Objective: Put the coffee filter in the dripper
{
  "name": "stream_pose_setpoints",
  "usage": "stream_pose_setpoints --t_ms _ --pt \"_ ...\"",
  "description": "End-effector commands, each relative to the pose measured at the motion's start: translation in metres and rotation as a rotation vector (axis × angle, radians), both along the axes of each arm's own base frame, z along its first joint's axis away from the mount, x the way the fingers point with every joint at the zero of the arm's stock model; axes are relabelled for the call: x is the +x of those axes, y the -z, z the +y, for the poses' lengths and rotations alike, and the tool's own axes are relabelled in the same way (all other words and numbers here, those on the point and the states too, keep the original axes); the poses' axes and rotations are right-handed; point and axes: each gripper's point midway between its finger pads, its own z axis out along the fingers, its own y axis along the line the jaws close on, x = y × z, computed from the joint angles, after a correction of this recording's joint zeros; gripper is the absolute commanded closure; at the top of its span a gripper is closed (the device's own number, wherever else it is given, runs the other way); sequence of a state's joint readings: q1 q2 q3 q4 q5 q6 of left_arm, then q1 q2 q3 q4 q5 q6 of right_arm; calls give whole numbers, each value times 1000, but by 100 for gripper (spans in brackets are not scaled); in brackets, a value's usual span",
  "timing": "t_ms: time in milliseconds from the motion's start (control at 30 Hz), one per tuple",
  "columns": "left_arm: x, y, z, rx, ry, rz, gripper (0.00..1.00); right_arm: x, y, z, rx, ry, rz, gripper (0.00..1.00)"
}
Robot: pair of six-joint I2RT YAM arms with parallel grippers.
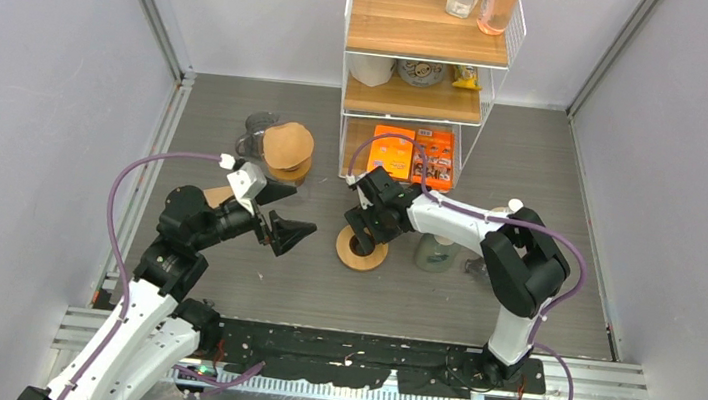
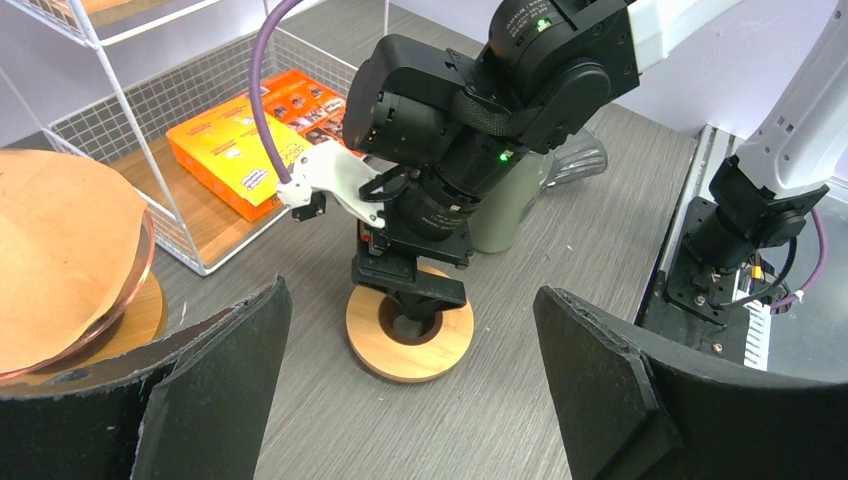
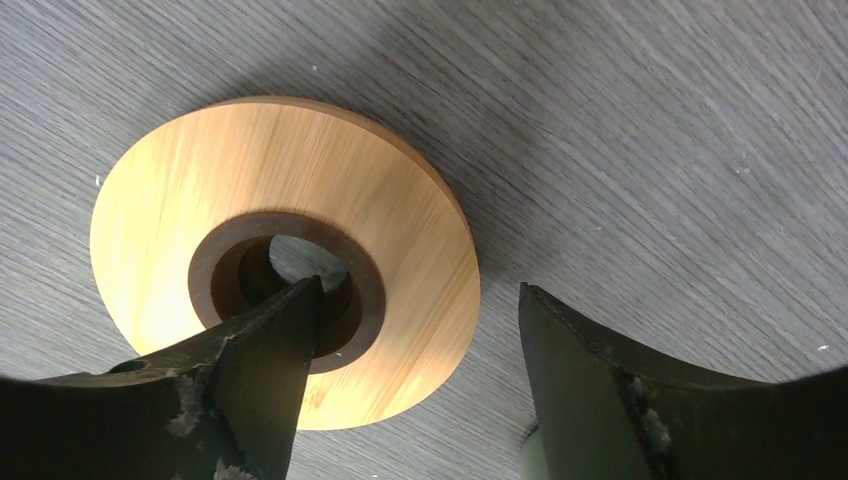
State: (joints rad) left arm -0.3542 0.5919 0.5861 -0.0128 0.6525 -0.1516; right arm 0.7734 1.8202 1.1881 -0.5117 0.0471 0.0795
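Right gripper (image 3: 415, 300) stood part open over the wooden ring (image 3: 200, 190). One finger was down in the ring's hole and the other was outside its rim and clear of it, so nothing was gripped yet. Left gripper (image 1: 297, 238), just left of the ring, gaped wide and held nothing.

The coffee filter (image 2: 60, 250) sat left of the ring and farther back, on top of the dripper (image 2: 138, 300). Whether it was seated in the cone or only lying over the rim could not be told. It was plain brown paper, matte, bulging in a low dome with a slightly wavy edge.

Judged by that, it would be almost weightless, limp, easy to crumple or tear, and likely to slide at a nudge. A light pinch at its free edge, away from the glass, looked the safest hold.
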Motion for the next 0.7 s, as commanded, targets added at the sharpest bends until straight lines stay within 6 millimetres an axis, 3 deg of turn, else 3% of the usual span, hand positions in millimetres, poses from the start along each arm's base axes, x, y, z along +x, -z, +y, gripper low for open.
stream_pose_setpoints --t_ms 0,200,433,667 --pt "2 -7 0 -4 -6 -31 0 7 -3 11 63 11 -14 24" --pt "5 -8 4 -3 -40 -38 0 10 -2 11 75 31 -15 31" --pt "7 -8 5 -4 -52 -40 0 9 -12 10 100 40 -34 54" --pt "7 -4 5 0 -56 -9 0 3 -49 16 191 40 -59 61"
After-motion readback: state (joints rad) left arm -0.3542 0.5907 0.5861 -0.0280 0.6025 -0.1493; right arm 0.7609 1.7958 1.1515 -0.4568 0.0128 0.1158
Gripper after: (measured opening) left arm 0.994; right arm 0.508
